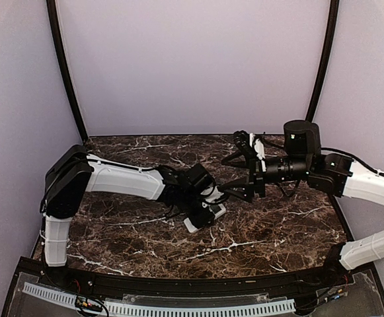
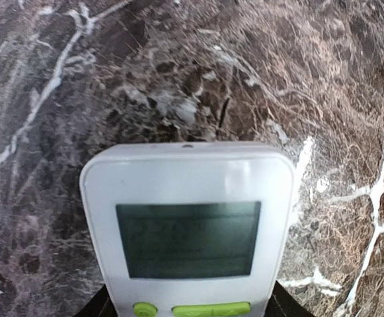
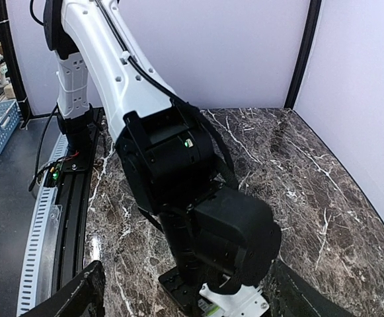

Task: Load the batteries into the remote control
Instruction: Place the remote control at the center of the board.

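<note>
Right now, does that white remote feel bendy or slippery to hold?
Probably stiff: the remote control looks like a moulded hard-plastic shell. Its glossy face shows glare, so it may be slippery. Flat, so unlikely to roll.

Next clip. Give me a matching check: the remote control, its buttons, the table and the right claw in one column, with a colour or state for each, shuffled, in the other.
Things:
1. remote control
2. buttons
3. table
4. right claw

Colour or state:
a. lime green
b. open, holding nothing
c. dark marble with white veins
d. white, gripped by the left claw

Pairs: 1-d, 2-a, 3-c, 4-b.
</note>
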You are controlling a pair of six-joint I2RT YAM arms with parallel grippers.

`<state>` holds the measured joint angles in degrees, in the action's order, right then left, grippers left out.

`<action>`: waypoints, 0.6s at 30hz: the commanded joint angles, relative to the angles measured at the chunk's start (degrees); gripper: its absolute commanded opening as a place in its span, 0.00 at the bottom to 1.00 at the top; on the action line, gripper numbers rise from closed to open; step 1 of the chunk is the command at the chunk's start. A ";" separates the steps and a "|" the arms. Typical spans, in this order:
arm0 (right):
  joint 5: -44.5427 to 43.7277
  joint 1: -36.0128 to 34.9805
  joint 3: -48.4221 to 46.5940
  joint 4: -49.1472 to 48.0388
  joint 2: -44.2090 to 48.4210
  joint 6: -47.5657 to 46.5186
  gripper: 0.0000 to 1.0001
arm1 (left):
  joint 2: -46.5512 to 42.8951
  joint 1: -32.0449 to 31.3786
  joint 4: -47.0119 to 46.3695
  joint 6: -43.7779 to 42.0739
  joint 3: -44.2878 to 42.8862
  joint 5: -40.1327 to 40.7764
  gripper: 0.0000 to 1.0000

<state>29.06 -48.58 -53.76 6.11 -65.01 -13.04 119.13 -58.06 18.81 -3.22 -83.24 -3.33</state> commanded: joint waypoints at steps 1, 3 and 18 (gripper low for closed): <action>-1.62 0.33 0.68 0.11 1.36 -0.54 0.82 | 7.36 -2.29 14.45 -0.17 2.58 -1.50 0.21; -2.16 0.40 0.67 0.36 1.65 -0.86 0.82 | 8.06 -2.31 14.94 -0.32 2.63 -2.15 0.24; -3.91 0.54 0.64 1.57 2.87 -0.44 0.85 | 6.51 -2.58 15.00 -2.16 2.28 -4.40 0.98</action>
<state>26.44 -48.58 -53.67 7.35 -62.74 -13.45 121.49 -60.51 22.70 -5.69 -84.68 -4.84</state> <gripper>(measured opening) 0.842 0.950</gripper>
